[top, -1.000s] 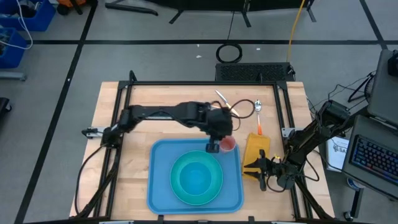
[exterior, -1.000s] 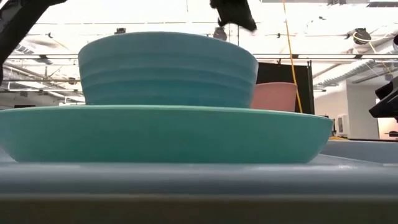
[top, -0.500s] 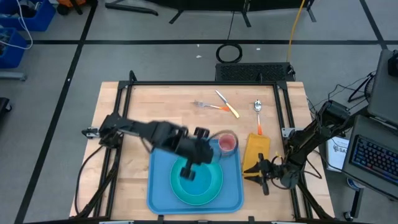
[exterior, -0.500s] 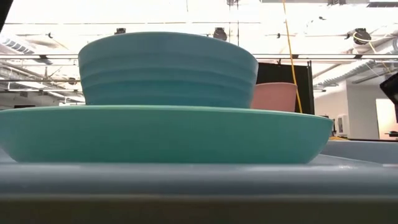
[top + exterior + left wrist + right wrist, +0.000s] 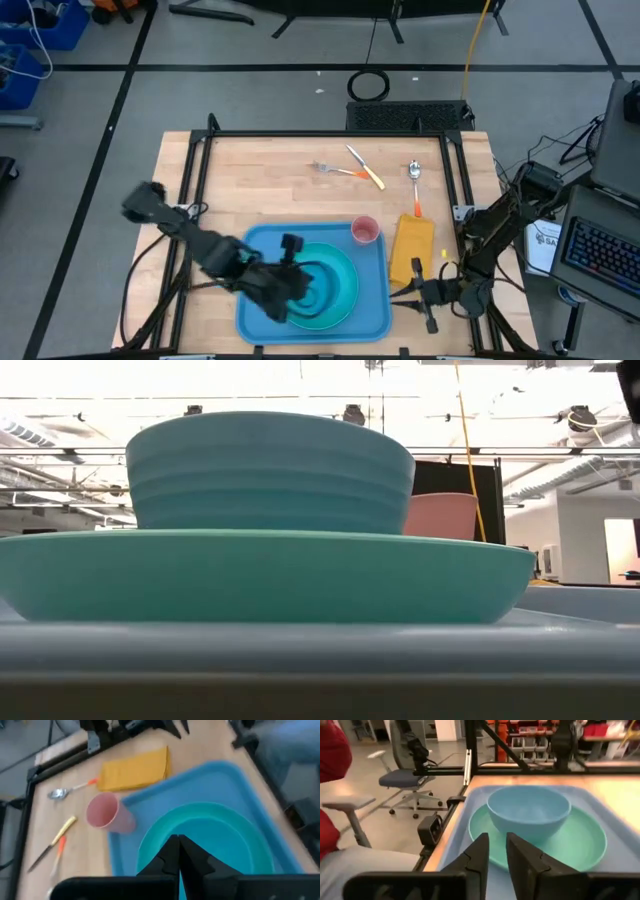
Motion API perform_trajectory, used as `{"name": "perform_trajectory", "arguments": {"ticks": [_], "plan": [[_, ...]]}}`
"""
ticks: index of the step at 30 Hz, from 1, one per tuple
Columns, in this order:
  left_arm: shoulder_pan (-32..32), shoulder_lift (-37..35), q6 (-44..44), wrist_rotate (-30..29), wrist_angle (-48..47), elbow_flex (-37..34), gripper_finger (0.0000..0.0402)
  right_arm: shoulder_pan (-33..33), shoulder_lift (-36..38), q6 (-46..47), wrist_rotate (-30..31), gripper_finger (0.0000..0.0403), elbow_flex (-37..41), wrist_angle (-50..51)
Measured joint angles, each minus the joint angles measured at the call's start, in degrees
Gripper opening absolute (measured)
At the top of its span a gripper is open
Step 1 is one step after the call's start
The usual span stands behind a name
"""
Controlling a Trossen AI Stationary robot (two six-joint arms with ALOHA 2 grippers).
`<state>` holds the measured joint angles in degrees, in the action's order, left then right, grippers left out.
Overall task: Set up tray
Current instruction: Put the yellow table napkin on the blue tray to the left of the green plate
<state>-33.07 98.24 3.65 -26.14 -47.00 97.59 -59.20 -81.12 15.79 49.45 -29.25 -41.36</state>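
Note:
The light-blue tray [image 5: 375, 305] lies at the table's near middle. It bears a turquoise plate [image 5: 340, 290] with a blue bowl [image 5: 528, 813] on it. A pink cup [image 5: 365, 231] stands upright in the tray's far right corner. My left gripper [image 5: 305, 280] hovers shut over the plate's left part and touches nothing; its arm hides much of the bowl from above. My right gripper [image 5: 402, 290] sits just right of the tray by its near end and points level at the bowl. A narrow gap shows between its fingers [image 5: 482, 850], with nothing in it.
A yellow napkin [image 5: 412, 247] lies flat right of the tray, an orange-handled spoon [image 5: 414, 185] beyond it. A fork and knife [image 5: 350, 168] lie at the far middle. Black frame rails [image 5: 200, 190] run along the table's sides. A person's sleeve [image 5: 332, 765] shows by the table's near edge.
My left gripper has swung away from the pink cup, across the plate toward the table's near left, staying shut. The cup stands where it was. My right gripper has left the napkin's near end, moved toward the near edge and turned to face the tray.

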Motion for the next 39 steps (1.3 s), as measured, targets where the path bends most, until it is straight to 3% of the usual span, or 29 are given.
{"name": "perform_trajectory", "arguments": {"ticks": [4, 8, 14, 18, 23, 29, 39], "plan": [[-3.01, -11.38, 1.65, -5.09, 22.16, -21.85, 0.0004, -0.18, 0.0, -3.83, 3.08, 0.0028, -5.06, 7.55], [-5.8, -19.39, 1.57, -7.28, 41.62, -39.37, 0.0002, 0.15, 0.0, -3.01, 6.21, 0.0004, -11.56, 22.22], [-8.57, -25.14, 0.88, -10.88, 58.63, -53.37, 0.0004, 4.16, 0.0, 8.59, 4.64, 0.0009, -24.68, 53.18], [-10.42, -25.35, -2.21, -9.88, 67.18, -57.63, 0.0005, 8.01, -0.18, 20.19, -2.98, 0.0006, -32.0, 74.67], [-12.92, -25.34, -4.79, -8.05, 76.5, -61.97, 0.0004, 12.61, -0.59, 32.12, -20.44, 0.0001, -35.29, 90.97], [-13.3, -25.6, -4.61, -8.36, 79.27, -62.61, 0.0013, 14.46, -0.59, 39.58, -35.15, 0.0028, -33.3, 91.71], [-13.34, -25.58, -3.56, -8.37, 78.18, -62.63, 0.0009, 11.72, -0.59, 46.74, -41.09, 0.0135, -23.75, 85.04]]}}
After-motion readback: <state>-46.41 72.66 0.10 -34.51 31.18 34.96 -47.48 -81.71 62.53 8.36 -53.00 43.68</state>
